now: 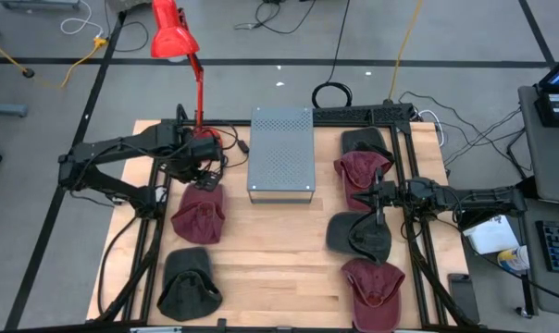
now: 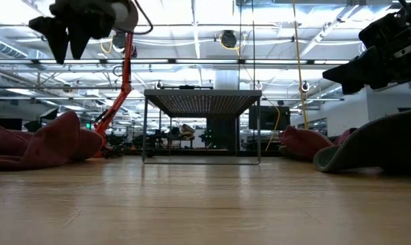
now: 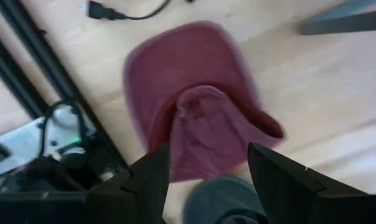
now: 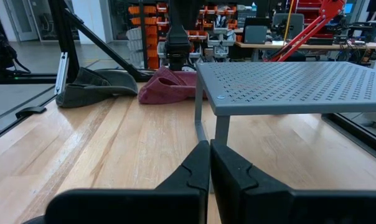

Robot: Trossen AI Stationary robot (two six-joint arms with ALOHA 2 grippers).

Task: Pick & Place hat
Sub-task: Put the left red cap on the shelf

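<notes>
While no brand, label or legible writing shows on any item, the contents of the light wooden worktop [image 1: 261, 250] are as follows. Left gripper [image 1: 203, 171]: fingers [image 3: 152, 180] spread apart, empty, hanging above a crumpled maroon fabric cap [image 1: 199, 212] that lies near the worktop's left edge, free of the fingers. Dark grey-green fabric cap [image 1: 188, 283]: near the front left corner. Grey perforated metal stand [image 1: 281, 152]: on four thin legs at the middle of the back edge. Right gripper [image 1: 379, 196]: fingers pressed together on nothing, held above the right side of the worktop and pointing towards the stand. Second dark cap [image 1: 359, 236]: just in front of that gripper. Second maroon cap [image 1: 360, 172]: just behind it. Third maroon cap [image 1: 374, 289]: near the front right corner. Third dark cap [image 1: 366, 141]: near the back right corner. Red desk lamp [image 1: 173, 32]: near the back left corner.
</notes>
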